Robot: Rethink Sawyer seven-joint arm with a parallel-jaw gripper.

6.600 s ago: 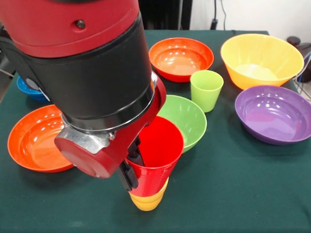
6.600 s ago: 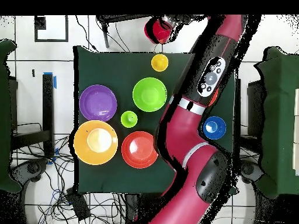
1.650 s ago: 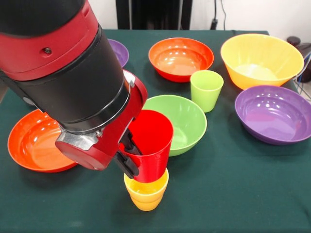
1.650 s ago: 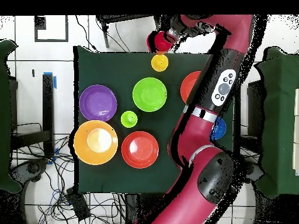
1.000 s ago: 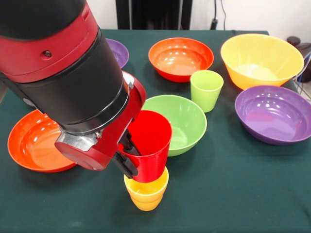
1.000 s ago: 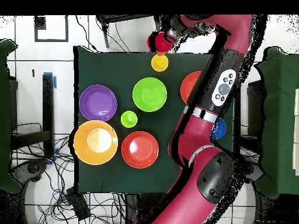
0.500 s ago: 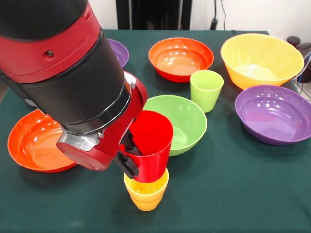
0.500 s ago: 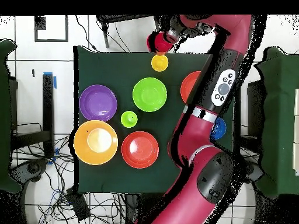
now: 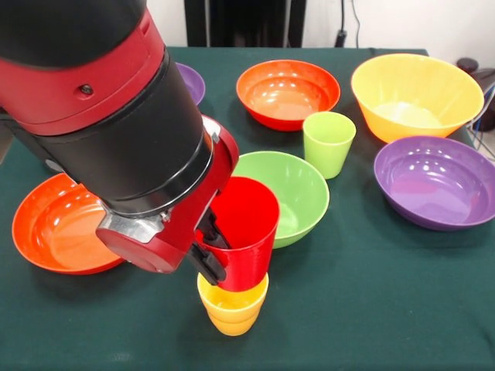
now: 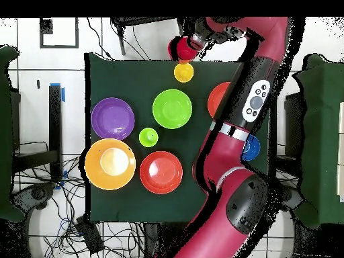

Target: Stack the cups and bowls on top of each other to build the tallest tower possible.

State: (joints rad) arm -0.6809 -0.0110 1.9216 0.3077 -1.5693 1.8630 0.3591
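My gripper [image 9: 218,246] is shut on the rim of the red cup [image 9: 246,232], one finger inside and one outside. The red cup is tilted, and its base hangs in the air near the yellow cup [image 9: 232,306], which stands near the table's front edge. In the overhead view the red cup [image 10: 180,48] sits just beyond the yellow cup [image 10: 183,72]. The light green bowl [image 9: 292,192] is right behind them, with the light green cup [image 9: 329,143] further back. The small blue bowl [image 10: 250,148] shows only in the overhead view, half under the arm.
A red-orange bowl [image 9: 288,93], the large yellow bowl [image 9: 416,94] and a purple bowl [image 9: 435,182] stand at the back and right. Another red-orange bowl [image 9: 56,222] lies at the left. A second purple bowl [image 9: 190,80] peeks out behind the arm.
Since the earliest frame the arm has swung left and the red cup has come down a little. In the last second the gripper and red cup edged slightly right.
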